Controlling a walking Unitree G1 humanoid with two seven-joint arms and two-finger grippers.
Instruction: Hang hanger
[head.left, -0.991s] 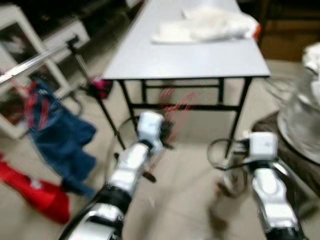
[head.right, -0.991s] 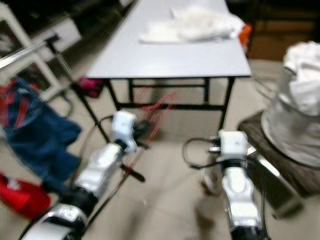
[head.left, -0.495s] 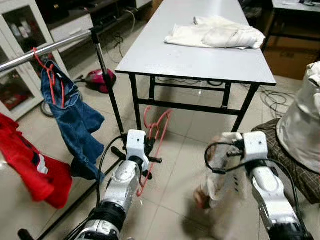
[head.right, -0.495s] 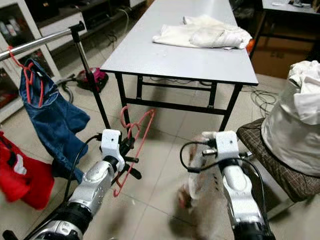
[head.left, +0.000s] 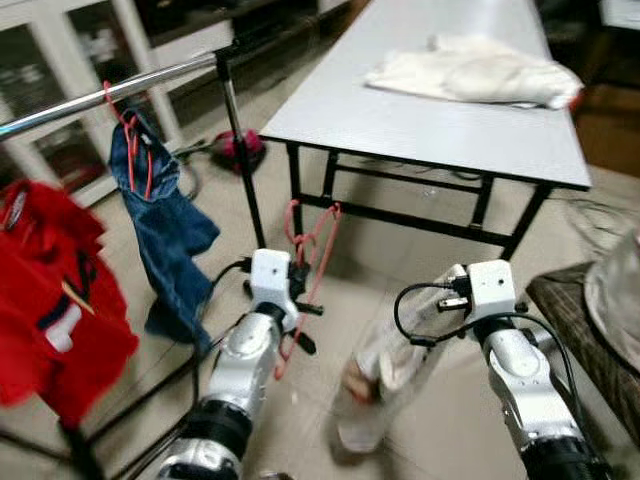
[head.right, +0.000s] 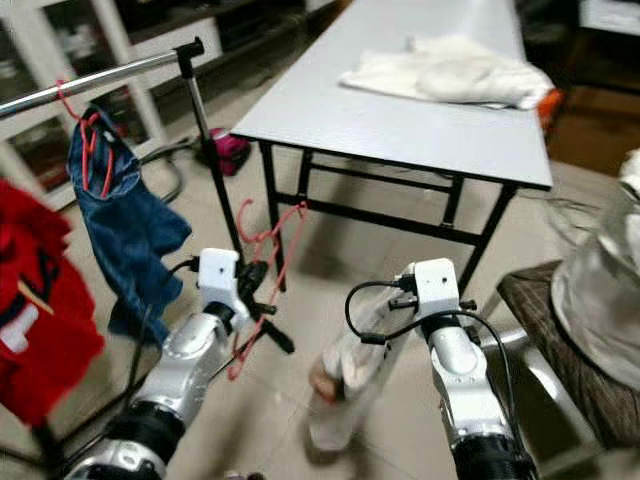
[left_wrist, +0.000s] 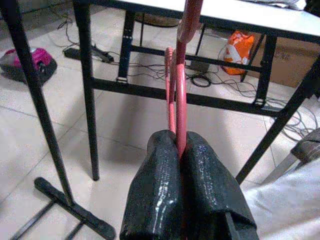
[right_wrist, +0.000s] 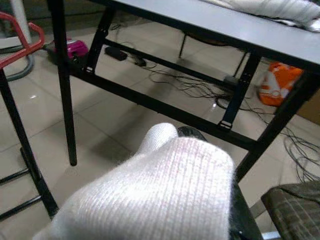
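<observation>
Tiled floor (head.right: 400, 420) under grey table (head.right: 400, 125) (white cloth (head.right: 450, 70) on top).

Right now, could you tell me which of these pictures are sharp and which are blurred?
Both eye views are soft overall: the red garment at the left edge and the white garment hanging from the right gripper are smeared. The left wrist view is sharp on the red hanger pinched in the left gripper. The right wrist view shows the table legs crisply, and the white garment up close is fairly sharp too.

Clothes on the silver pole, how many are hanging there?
2. A blue garment hangs from the rail on a red hanger, and a red garment hangs further left. More may hang out of frame.
</observation>
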